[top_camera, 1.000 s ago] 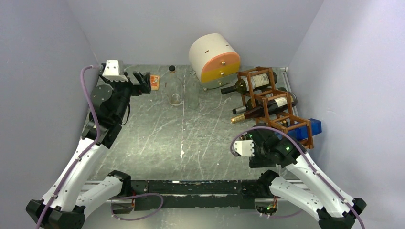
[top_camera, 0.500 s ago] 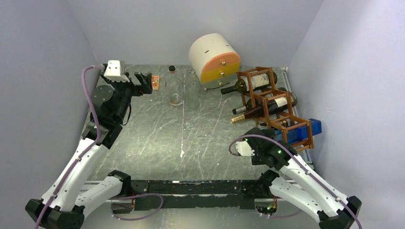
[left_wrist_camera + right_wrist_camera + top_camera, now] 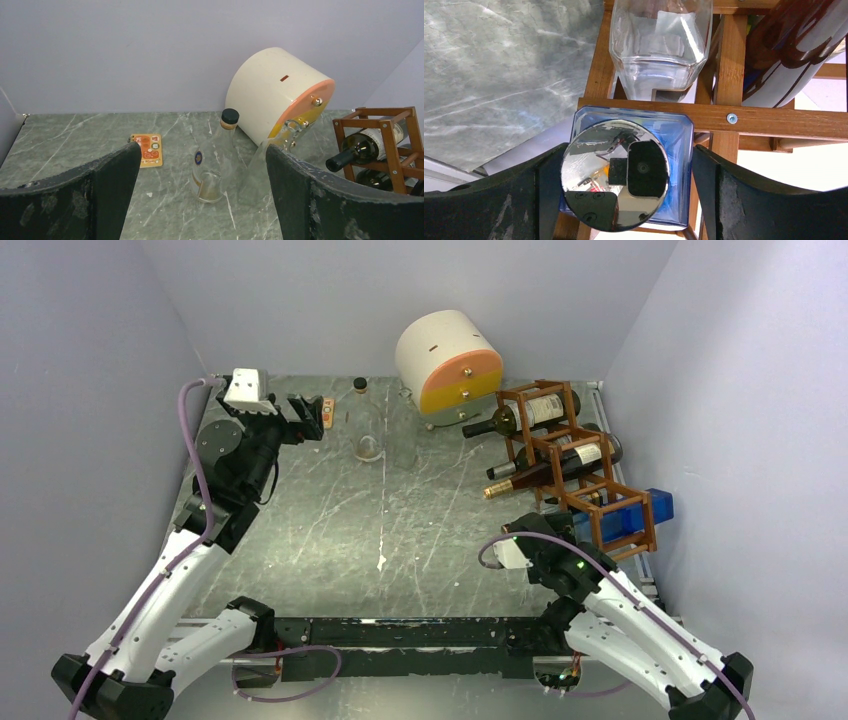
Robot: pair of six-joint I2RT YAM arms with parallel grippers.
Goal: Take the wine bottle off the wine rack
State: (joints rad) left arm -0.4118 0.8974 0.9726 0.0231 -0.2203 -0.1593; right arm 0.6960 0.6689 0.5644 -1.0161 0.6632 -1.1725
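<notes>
Looking down the right wrist view, found the blue bottle (image 3: 676,131) lying flat in the lowest, nearest cell of the wine rack (image 3: 659,114), mirrored cap (image 3: 615,175) outward. Judged it heavy, rigid, slick glass, breakable against the bars; best taken at the cap end, then drawn straight out. Found the right gripper (image 3: 629,192) spread wide, empty, a finger each side of the cap, contact unclear. Found the left gripper (image 3: 203,170) likewise released, far off, facing a clear bottle (image 3: 212,150). Got the dark bottles (image 3: 545,410) higher up the rack, necks leftward, from the top and left wrist views.
</notes>
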